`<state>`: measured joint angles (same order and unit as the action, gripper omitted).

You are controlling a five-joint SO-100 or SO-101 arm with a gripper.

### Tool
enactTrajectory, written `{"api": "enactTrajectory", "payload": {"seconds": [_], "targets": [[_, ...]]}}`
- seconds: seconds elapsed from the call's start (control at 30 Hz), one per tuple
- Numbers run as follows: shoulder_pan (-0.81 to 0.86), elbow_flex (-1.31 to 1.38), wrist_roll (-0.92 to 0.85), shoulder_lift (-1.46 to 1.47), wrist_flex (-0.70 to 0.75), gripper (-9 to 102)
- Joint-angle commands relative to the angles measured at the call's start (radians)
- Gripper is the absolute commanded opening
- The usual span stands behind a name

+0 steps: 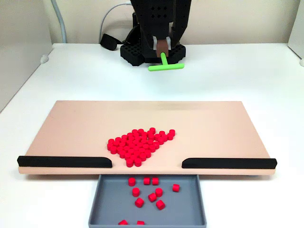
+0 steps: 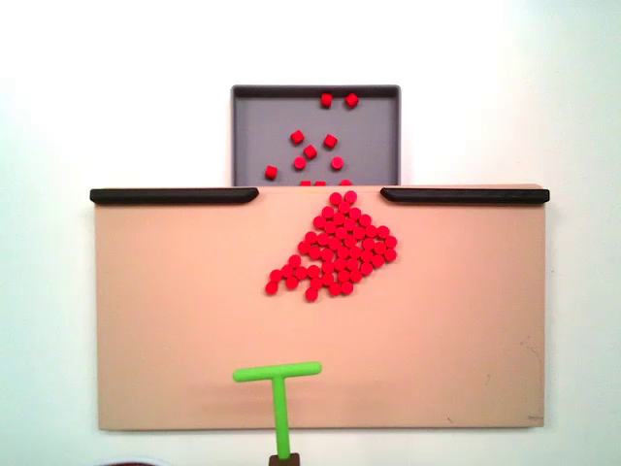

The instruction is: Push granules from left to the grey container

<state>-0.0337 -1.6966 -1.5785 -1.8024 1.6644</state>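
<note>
Fixed view: claw [image 1: 163, 48] clamps green T-pusher [image 1: 166, 65] stem, above table.

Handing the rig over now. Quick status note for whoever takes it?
Gripper: shut on the green pusher, held back at the board's arm-side edge, clear of the granules.
Granules: main cluster sits mid-board, its tip reaching the gap between the black strips.
Grey container: about a dozen pellets already inside.
Left: sweep the remaining cluster through the gap into the container.
</note>
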Motion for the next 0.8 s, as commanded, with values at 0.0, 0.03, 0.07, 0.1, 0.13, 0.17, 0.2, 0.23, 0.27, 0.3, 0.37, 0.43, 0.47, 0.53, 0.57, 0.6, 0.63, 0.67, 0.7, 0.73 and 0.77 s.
{"api": "enactTrajectory", "payload": {"seconds": [0.0, 0.03, 0.07, 0.1, 0.13, 0.17, 0.2, 0.23, 0.27, 0.3, 0.37, 0.43, 0.47, 0.53, 0.57, 0.6, 0.63, 0.67, 0.7, 0.73, 0.77], "targets": [[0.011, 0.003, 0.008, -0.008, 0.002, 0], [0.011, 0.003, 0.009, -0.008, 0.002, 0], [0.011, 0.003, 0.014, -0.011, 0.002, 0], [0.009, 0.003, 0.025, -0.017, 0.002, 0], [0.006, 0.003, 0.041, -0.017, 0.002, 0], [0.005, 0.003, 0.052, -0.02, 0.002, 0], [0.003, 0.003, 0.058, -0.023, 0.002, 0], [0.002, 0.003, 0.064, -0.026, 0.002, 0], [0.002, 0.003, 0.069, -0.028, 0.002, 0], [0.002, 0.003, 0.077, -0.028, 0.002, 0], [0.002, 0.005, 0.087, -0.035, 0.002, 0], [0.002, 0.005, 0.112, -0.04, 0.002, 0], [0.0, 0.005, 0.117, -0.04, 0.002, 0], [-0.002, 0.005, 0.123, -0.032, 0.002, 0], [0.002, 0.005, 0.123, -0.034, 0.002, 0], [0.003, 0.005, 0.13, -0.034, 0.002, 0], [0.006, 0.006, 0.143, -0.032, 0.002, 0], [0.008, 0.009, 0.153, -0.029, 0.002, 0], [0.014, 0.015, 0.153, -0.026, 0.002, 0], [0.021, 0.018, 0.153, -0.023, 0.002, 0], [0.028, 0.018, 0.153, -0.021, 0.002, 0]]}}
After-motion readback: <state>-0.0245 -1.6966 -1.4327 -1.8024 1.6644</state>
